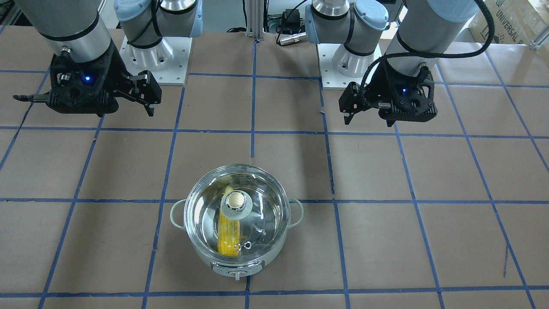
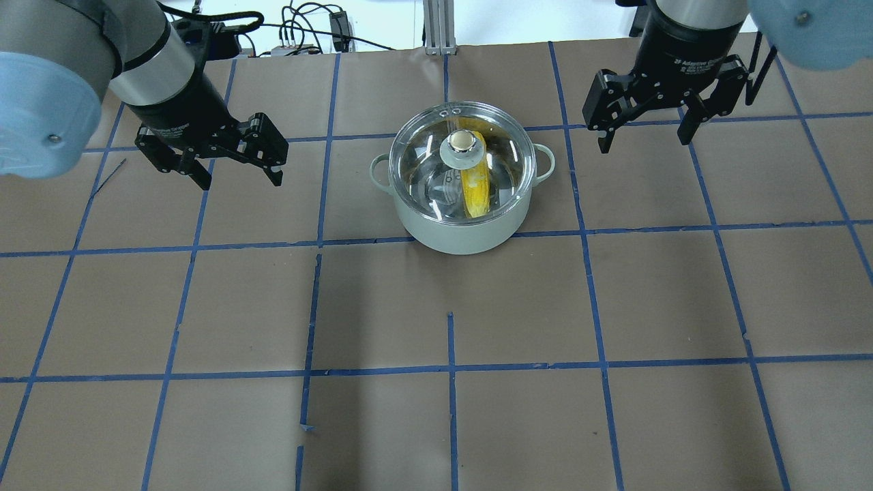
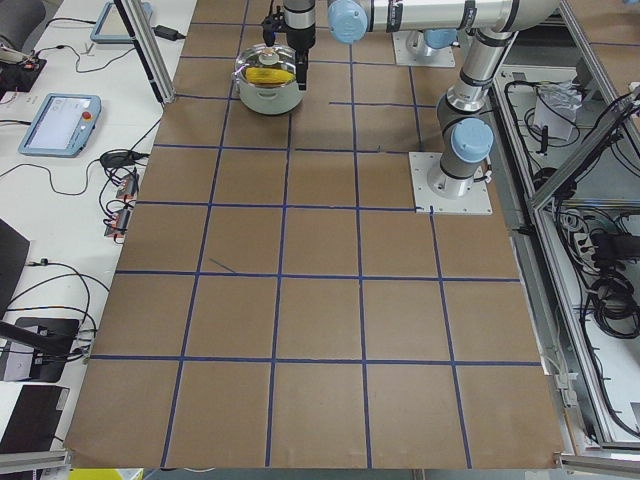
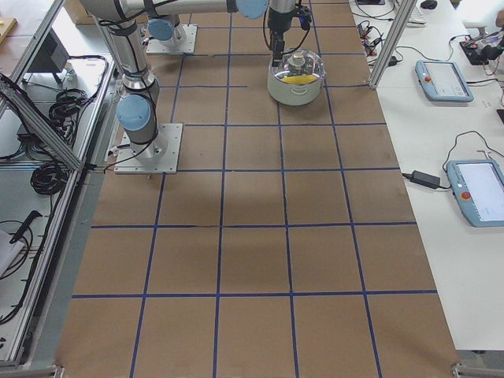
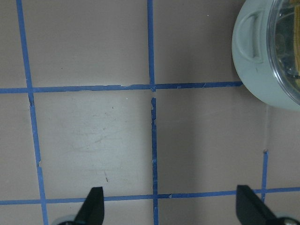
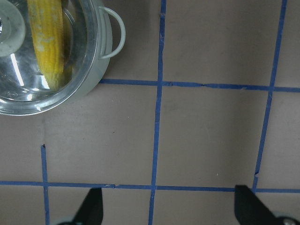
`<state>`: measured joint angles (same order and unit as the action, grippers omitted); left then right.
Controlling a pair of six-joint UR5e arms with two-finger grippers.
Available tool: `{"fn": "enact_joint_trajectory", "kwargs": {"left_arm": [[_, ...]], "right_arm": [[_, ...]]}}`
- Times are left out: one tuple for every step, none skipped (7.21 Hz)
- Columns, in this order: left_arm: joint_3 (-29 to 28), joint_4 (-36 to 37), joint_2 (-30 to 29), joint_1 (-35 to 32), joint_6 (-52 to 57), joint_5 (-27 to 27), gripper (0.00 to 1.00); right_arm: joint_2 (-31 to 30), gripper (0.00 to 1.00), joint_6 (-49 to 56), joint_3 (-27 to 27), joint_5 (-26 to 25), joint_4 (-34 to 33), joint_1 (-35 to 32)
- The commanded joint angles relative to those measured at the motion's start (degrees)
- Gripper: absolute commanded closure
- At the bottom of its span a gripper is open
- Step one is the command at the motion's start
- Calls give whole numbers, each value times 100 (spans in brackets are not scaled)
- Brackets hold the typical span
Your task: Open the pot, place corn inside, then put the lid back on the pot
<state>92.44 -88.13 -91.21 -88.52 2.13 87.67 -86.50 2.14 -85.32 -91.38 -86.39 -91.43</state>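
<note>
The pale grey-green pot [image 2: 464, 235] stands on the table between the arms. The clear glass lid [image 2: 423, 157] sits on it, closed, its knob [image 2: 461, 142] at the centre. The yellow corn [image 2: 475, 191] lies inside, seen through the glass. In the front-facing view the pot [image 1: 240, 259], lid [image 1: 261, 206] and corn [image 1: 227, 240] show the same. My left gripper [image 2: 241, 183] hovers open and empty to the pot's left. My right gripper [image 2: 644, 143] hovers open and empty to its right. The right wrist view shows the corn [image 6: 47, 37] under the lid; the left wrist view shows the pot's wall [image 5: 258, 70].
The table is brown paper with a blue tape grid [image 2: 450, 368]. The arm bases [image 1: 150, 56] stand at the robot's side. Cables and an aluminium post [image 2: 436, 27] lie at the far edge. Side benches carry tablets [image 4: 445, 79].
</note>
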Motion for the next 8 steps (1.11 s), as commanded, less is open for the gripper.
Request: {"fn": "enact_joint_trajectory", "kwargs": {"left_arm": [[19,-63,93,53,41,74,0],[2,-142,112,54,33,83,0],[19,-143,112,54,-2,83,0],[2,-134,129,54,-2,83,0],[-7,-134,129,54,7,40,0],[-77,-143,182,45,50,92,0],[1,-134,252,54,51,101,0],[10,-143,252,54,51,84,0]], "right_arm": [[-95,0,76,-92,15,-378,-24],[36,0,102,171,-11,-213,-24],[237,0,102,539,-11,128,-24],[300,0,85,639,-11,445,-77],[309,0,102,596,-11,396,-95],[327,0,111,587,-3,387,-86],[336,0,111,578,-3,395,-77],[336,0,111,578,6,395,-77]]}}
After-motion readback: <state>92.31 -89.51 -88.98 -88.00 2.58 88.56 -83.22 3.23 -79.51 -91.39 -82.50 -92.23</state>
